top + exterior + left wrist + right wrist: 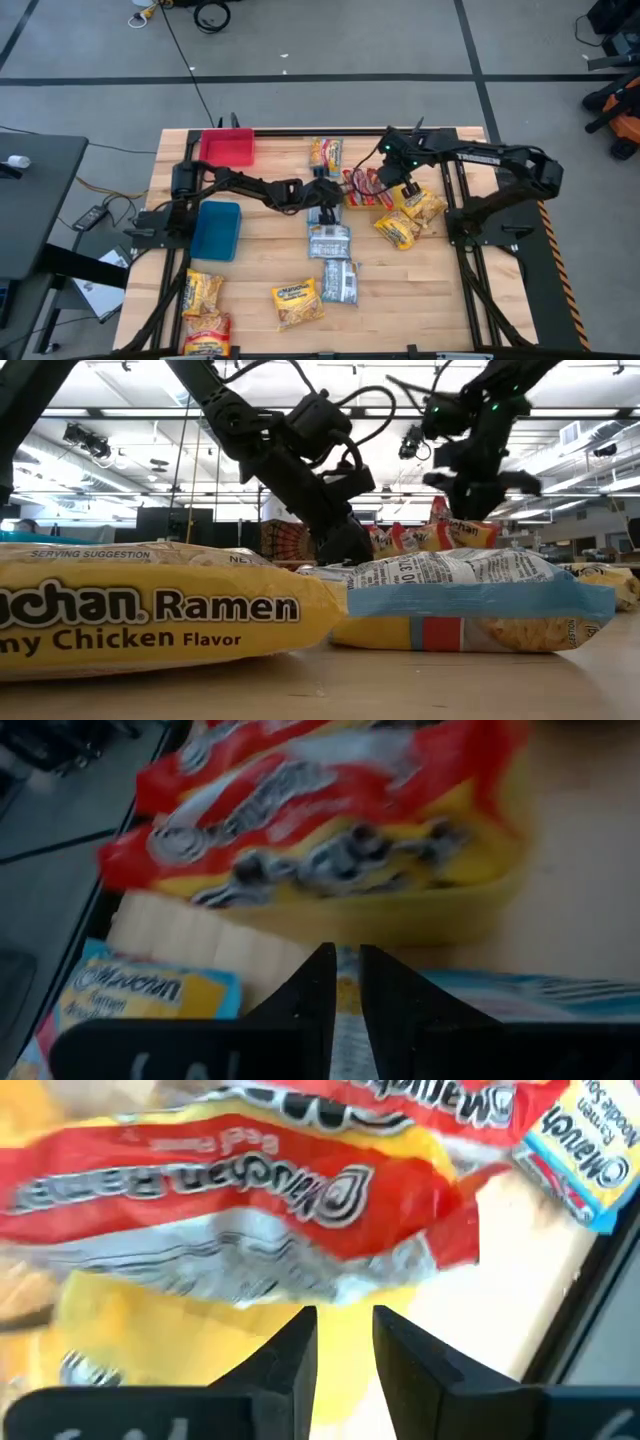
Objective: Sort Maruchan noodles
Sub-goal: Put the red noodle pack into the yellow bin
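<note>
Looking down on the table (260, 300), two bins sit on the left side: one bin (228, 147) at the far edge, the other bin (216, 229) nearer, just in front of it. Left gripper (322, 208) reaches in to the middle, down over a packet (327, 240) there, with another packet (340, 282) just in front and one more (297, 304) beside that. Right gripper (390, 192) hangs right of centre, over a pair of packets (364, 188). Two packets (410, 215) lie to its left. One packet (325, 155) sits alone at the far edge. Two packets (205, 310) lie in the near-left corner, one behind the other.
</note>
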Action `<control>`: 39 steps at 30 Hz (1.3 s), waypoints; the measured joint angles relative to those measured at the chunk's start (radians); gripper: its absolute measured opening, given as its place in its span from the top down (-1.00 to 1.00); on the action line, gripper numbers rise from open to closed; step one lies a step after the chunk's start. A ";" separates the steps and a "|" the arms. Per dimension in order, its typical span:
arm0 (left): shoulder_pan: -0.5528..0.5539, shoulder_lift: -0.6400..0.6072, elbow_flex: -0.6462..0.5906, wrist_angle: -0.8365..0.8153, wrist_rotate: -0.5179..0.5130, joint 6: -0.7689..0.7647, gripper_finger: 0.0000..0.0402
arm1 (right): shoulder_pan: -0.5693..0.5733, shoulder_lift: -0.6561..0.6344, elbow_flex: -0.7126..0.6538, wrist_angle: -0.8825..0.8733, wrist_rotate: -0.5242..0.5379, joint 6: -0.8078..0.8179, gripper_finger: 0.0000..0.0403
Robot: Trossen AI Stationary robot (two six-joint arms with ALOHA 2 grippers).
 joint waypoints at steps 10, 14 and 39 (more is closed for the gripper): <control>0.019 0.000 0.000 -0.026 0.002 -0.058 0.74 | 0.164 -0.173 0.001 -0.011 0.062 0.921 0.21; 0.019 0.000 0.000 -0.026 0.001 -0.149 0.74 | 0.235 -0.177 0.001 0.000 0.099 1.349 0.21; 0.020 0.000 0.000 -0.024 0.058 -0.209 0.74 | 0.259 0.038 0.003 0.017 0.200 1.577 0.93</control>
